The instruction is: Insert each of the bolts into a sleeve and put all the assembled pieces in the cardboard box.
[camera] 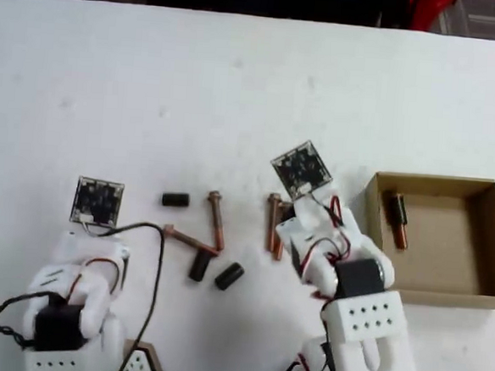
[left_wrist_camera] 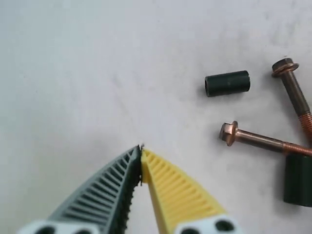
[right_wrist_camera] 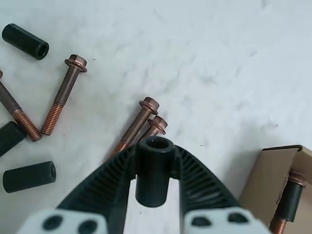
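right pincer [right_wrist_camera: 154, 148] grips a black sleeve [right_wrist_camera: 154, 183] over two copper bolts [right_wrist_camera: 135, 125] beside the cardboard box [camera: 469, 290] near the bench's [camera: 238, 83] middle; left pincer [left_wrist_camera: 141, 151] sits closed, empty. one assembled piece [camera: 397, 217] lies boxed; four bolts and sleeves seem left.

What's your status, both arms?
Left gripper shut, empty. Right gripper shut on sleeve, by two bolts. One assembled piece in cardboard box. Nothing blocking.
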Motion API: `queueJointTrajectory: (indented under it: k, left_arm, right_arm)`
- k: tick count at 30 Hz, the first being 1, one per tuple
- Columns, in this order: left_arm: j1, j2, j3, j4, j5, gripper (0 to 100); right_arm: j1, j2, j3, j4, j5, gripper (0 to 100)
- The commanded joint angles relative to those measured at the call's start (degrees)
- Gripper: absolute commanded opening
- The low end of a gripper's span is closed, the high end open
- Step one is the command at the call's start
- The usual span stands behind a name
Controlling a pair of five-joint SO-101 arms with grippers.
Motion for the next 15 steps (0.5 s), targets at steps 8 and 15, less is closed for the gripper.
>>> queueJointTrajectory:
  k: [8, 15]
  left_arm:
    - [-0.22, 8.92, -14.59, 3.87, -3.34, 2]
    - [3.38, 36.26, -27.69, 1.49, 1.32, 2]
  right_arm:
    - [0.31, -12.53, 6.15, -1.45, -0.62, 1.6]
    - [0.31, -19.91, 10.02, -1.45, -0.62, 1.6]
